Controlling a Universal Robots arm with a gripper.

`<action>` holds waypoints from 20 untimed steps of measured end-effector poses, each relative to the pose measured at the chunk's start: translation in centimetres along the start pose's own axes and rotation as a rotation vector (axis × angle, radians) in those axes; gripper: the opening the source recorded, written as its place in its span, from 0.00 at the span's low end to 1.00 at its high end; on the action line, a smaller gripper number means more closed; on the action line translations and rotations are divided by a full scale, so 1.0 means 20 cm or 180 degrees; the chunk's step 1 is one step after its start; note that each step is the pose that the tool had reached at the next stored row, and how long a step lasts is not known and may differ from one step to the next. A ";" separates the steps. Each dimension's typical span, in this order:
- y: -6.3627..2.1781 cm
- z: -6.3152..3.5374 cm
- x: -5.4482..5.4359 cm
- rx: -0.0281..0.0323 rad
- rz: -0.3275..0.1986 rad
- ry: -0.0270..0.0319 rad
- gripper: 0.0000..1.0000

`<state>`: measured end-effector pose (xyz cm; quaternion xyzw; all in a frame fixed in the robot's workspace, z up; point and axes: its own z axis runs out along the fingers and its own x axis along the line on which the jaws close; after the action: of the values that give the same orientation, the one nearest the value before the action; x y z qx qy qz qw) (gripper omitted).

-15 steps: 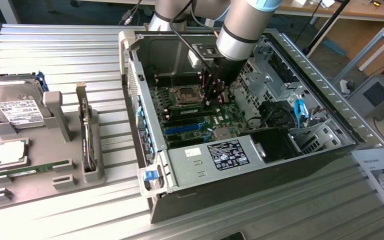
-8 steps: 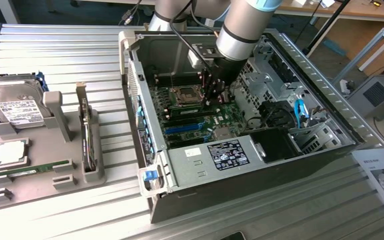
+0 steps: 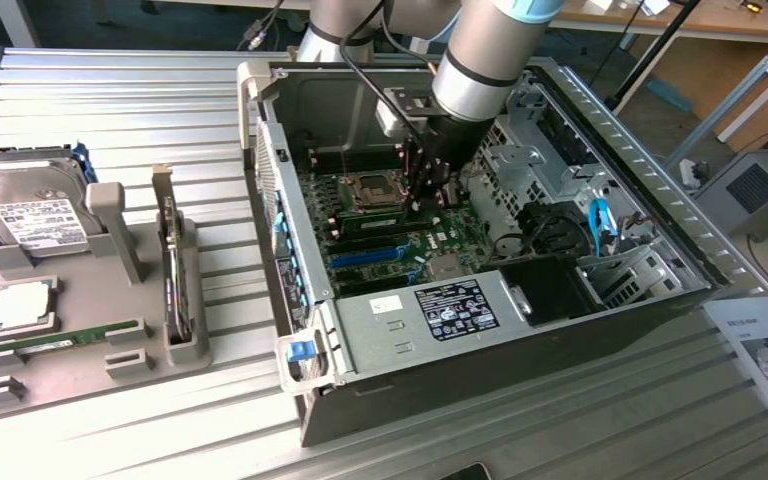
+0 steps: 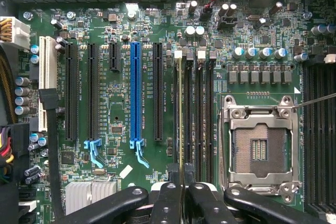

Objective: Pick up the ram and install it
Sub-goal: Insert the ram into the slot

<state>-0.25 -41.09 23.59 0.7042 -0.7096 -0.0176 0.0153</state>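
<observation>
Bright even light, pale glare on the ribbed metal table (image 3: 117,110), deep shadow inside the computer case (image 3: 491,385)

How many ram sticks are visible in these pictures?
2. One ram stands edge-on along the memory slots, gripped by the shut hand. A second ram stick lies on the grey tray. Others may be hidden.

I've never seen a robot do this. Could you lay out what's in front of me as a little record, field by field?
Place: open computer case
Gripper: inside the case, shut on the ram
Ram: seen edge-on, lined up with the memory slots beside the empty processor socket; fully seated or not, cannot tell
Tray, exterior view's left: hard drive, expansion card, processor chip, second memory stick
</observation>
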 end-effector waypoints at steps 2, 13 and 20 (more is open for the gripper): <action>0.000 0.002 0.00 0.0000 0.0000 0.0000 0.12; -0.001 0.019 0.00 0.0000 0.0000 0.0000 0.12; -0.001 0.024 0.00 0.0000 0.0000 -0.0001 0.12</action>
<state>-0.25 -41.09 23.12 0.7042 -0.7096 -0.0177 0.0152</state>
